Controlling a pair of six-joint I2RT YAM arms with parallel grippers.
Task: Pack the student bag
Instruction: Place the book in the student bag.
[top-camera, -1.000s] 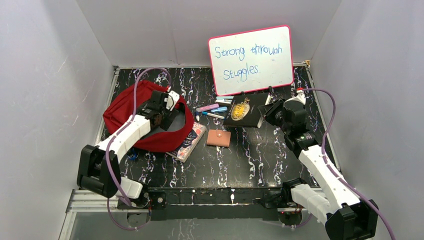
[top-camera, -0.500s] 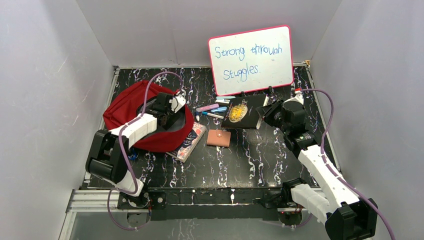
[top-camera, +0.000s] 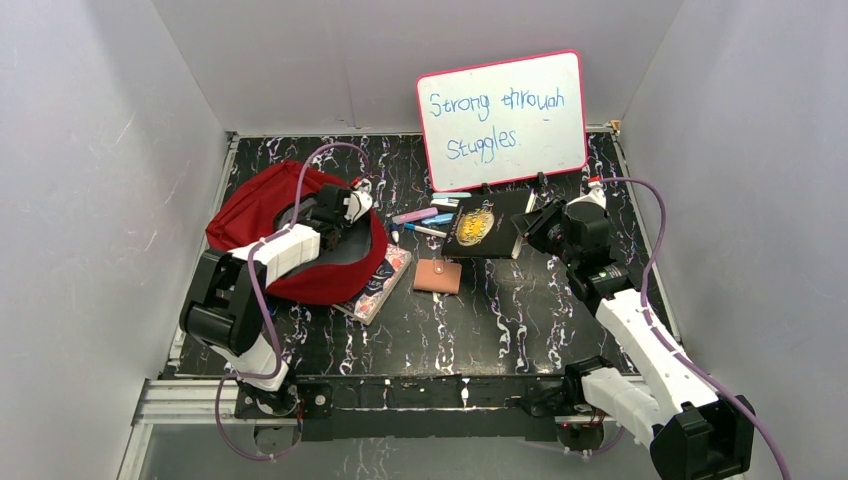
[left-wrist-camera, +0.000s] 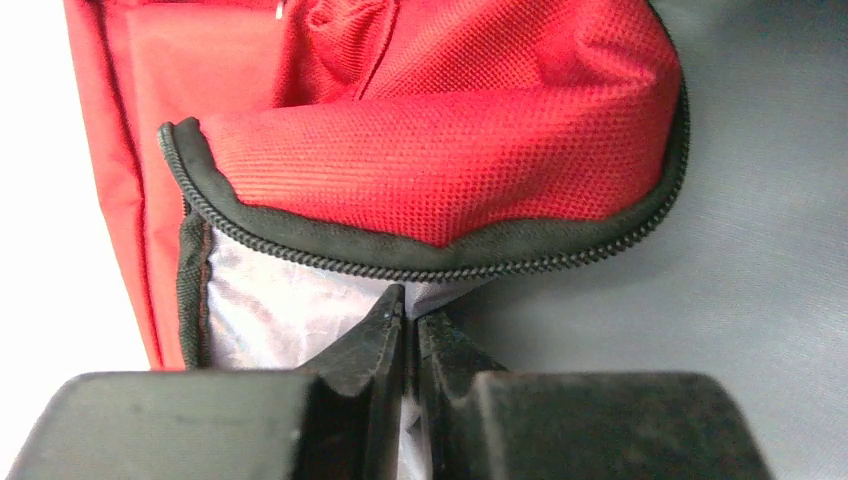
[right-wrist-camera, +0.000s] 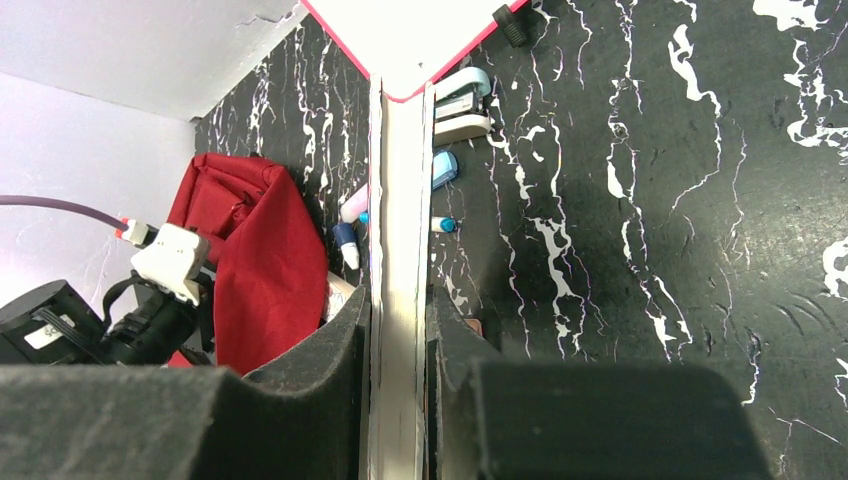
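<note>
Your red student bag (top-camera: 250, 215) lies slumped at the left of the top view, on the black, white-veined counter (top-camera: 500, 310), with its mouth turned toward the centre of the frame. In the left wrist view the bag (left-wrist-camera: 440, 150) fills the upper frame: a red flap edged with a black zipper, and pale grey lining under it. Your left gripper (top-camera: 338, 228) sits at the bag's mouth. Seen from the wrist, the left gripper (left-wrist-camera: 405, 305) is clenched almost closed just below the zipper edge, and a thin strip of the grey lining appears to be pinched between its fingers (left-wrist-camera: 370, 340). A patterned book (top-camera: 378, 285) lies flat just right of the bag, its left end tucked under the red fabric. Right of that, near the middle of the frame, lies a small tan wallet (top-camera: 437, 276). Above the wallet a few pens (top-camera: 420, 222) lie in a loose cluster. Right of the pens is a black book (top-camera: 480, 225) with a gold emblem on its cover. Your right gripper (top-camera: 535, 222) grasps it by its right edge. In the right wrist view the gripper (right-wrist-camera: 398, 300) is clamped on the book's pale page edge (right-wrist-camera: 398, 200). A pink-framed whiteboard (top-camera: 502, 118) stands at the upper centre of the top view, handwritten "Strong through Stuggles."
</note>
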